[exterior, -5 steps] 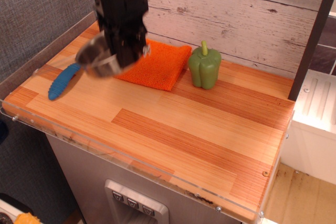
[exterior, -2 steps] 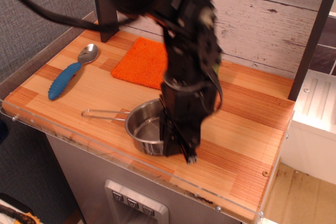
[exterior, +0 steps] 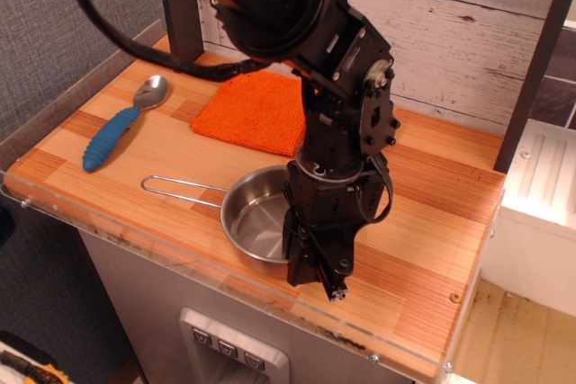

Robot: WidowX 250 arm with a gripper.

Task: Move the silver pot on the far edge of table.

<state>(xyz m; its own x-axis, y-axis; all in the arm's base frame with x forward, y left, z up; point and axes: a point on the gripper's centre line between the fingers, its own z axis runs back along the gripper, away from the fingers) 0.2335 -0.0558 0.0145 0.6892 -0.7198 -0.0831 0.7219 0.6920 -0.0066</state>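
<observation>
The silver pot (exterior: 255, 218) stands upright on the table (exterior: 135, 164) near its front edge. Its wire-loop handle (exterior: 180, 188) points left. My gripper (exterior: 319, 278) points down at the pot's right rim, close to the front rim of the table. The black arm hides the fingers' grip, so I cannot tell whether they clamp the rim or stand apart from it. The pot looks empty inside.
A blue-handled metal spoon (exterior: 115, 130) lies at the left. An orange cloth (exterior: 255, 111) lies at the back middle. The arm covers the area behind the pot. A clear plastic rim (exterior: 180, 263) runs along the front edge. A dark post (exterior: 537, 60) stands at the right.
The arm moved from the back left, over the spoon, to the front middle. The pot now rests near the front edge, and its handle has turned slightly since 0.4 s ago.
</observation>
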